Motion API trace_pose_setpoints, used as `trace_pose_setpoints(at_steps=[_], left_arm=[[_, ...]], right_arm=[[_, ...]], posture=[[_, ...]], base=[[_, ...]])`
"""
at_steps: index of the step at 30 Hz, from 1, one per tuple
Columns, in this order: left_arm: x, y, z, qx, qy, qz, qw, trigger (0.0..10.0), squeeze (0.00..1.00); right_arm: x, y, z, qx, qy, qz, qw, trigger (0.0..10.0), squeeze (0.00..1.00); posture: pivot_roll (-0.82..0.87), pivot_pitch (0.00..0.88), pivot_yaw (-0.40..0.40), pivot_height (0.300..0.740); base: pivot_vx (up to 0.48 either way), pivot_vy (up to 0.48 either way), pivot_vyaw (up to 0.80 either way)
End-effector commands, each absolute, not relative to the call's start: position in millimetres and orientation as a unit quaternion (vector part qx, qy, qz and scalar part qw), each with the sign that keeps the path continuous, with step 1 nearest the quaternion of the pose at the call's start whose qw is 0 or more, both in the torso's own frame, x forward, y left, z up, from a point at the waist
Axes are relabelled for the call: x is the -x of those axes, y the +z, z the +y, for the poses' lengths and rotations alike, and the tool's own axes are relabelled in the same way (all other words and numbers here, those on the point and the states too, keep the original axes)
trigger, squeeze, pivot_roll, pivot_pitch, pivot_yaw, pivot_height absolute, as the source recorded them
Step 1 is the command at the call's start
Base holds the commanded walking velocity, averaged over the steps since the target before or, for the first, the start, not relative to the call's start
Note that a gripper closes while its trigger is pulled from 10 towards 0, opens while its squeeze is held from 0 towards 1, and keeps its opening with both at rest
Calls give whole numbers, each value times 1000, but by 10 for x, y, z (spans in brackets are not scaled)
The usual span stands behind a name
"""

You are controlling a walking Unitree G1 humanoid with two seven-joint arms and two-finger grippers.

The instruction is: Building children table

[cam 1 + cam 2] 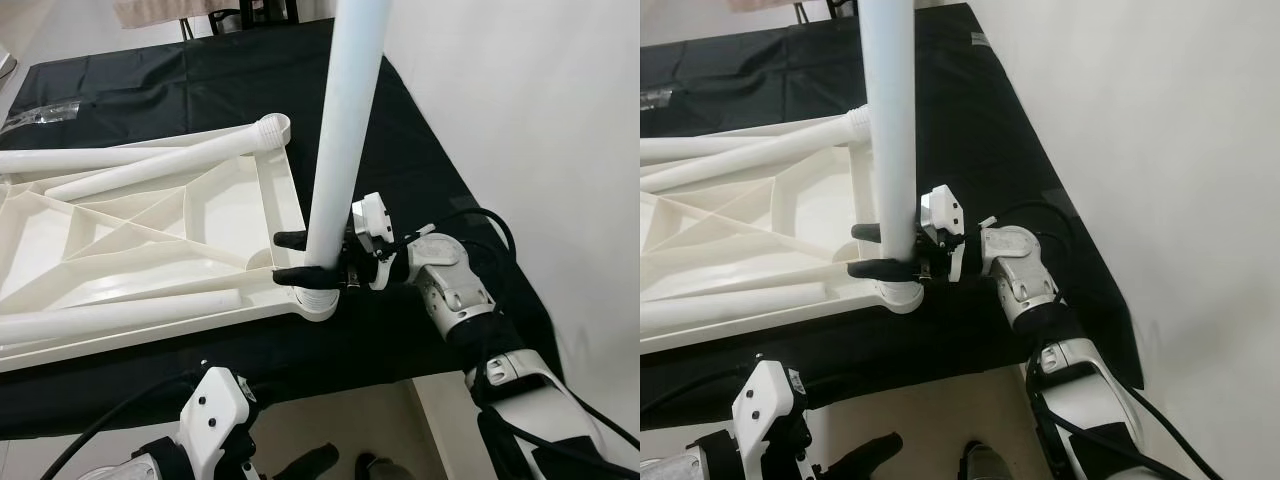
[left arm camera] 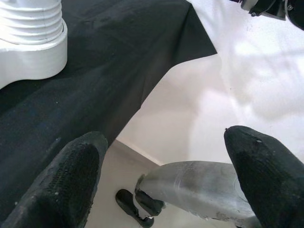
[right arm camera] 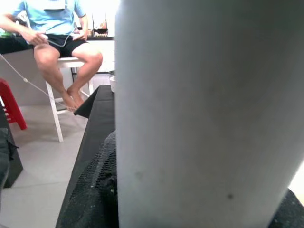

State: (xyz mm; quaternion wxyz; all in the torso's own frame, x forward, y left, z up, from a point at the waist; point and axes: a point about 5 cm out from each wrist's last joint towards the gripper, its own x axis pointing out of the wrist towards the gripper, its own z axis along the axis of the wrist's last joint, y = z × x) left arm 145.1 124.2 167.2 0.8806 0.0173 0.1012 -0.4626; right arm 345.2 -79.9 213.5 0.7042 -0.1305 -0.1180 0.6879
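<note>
A white plastic tabletop [image 1: 150, 250] lies upside down on a black cloth. One white leg [image 1: 345, 130] stands upright in the near right corner socket [image 1: 315, 298]. My right gripper [image 1: 292, 256] is shut on this leg just above the socket, one black finger on each side. In the right wrist view the leg [image 3: 209, 114] is pressed close against the camera. Two loose white legs [image 1: 150, 165] lie across the tabletop's far side, another [image 1: 120, 318] along its near edge. My left gripper [image 2: 166, 171] hangs open beside the table's near edge, holding nothing.
The black cloth [image 1: 400, 150] covers the table to its right edge, with a white wall [image 1: 540, 120] beyond. A clear plastic bag [image 1: 40, 113] lies at the far left. A person [image 3: 54, 28] sits on a white stool across the room, beside a red stool [image 3: 9, 107].
</note>
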Motion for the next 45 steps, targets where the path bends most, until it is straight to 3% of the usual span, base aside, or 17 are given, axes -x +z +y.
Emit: trace_pose_setpoints(at_steps=[1,14,18,22,30,32,36,45], left_arm=[[-1416,1658,1266,-23,-462,116,879,10000,0],[-1428,1674,1259,-20,-462,113,879,10000,0],[-1433,1676,1253,-19,-462,112,880,10000,0],[-1437,1678,1249,-19,-462,112,880,10000,0],[-1454,1675,1240,-18,-462,111,880,10000,0],[-1460,1674,1236,-17,-462,110,880,10000,0],[-1461,1674,1235,-16,-461,109,881,10000,0],[-1452,1682,1234,-15,-460,108,881,10000,0]], right_arm=[[-3393,1745,-837,227,692,-38,684,10000,0],[-3454,1736,-781,273,642,-54,714,10000,0],[-3465,1642,-736,279,610,-43,740,10000,0],[-3426,1564,-707,272,614,-31,740,10000,0],[-3495,1629,-705,199,614,0,764,10000,0],[-3561,1708,-699,132,606,17,784,10000,0],[-3592,1742,-685,65,602,38,795,10000,0],[-3625,1591,-720,34,567,95,817,10000,0]], posture=[[62,323,7,740],[55,328,0,740],[52,334,1,740],[51,333,1,740],[46,330,-5,740],[44,329,-10,740],[42,329,-11,740],[47,334,-10,740]], base=[[0,0,0],[0,0,0],[0,0,0],[0,0,0],[0,0,0],[0,0,0],[0,0,0],[0,0,0]])
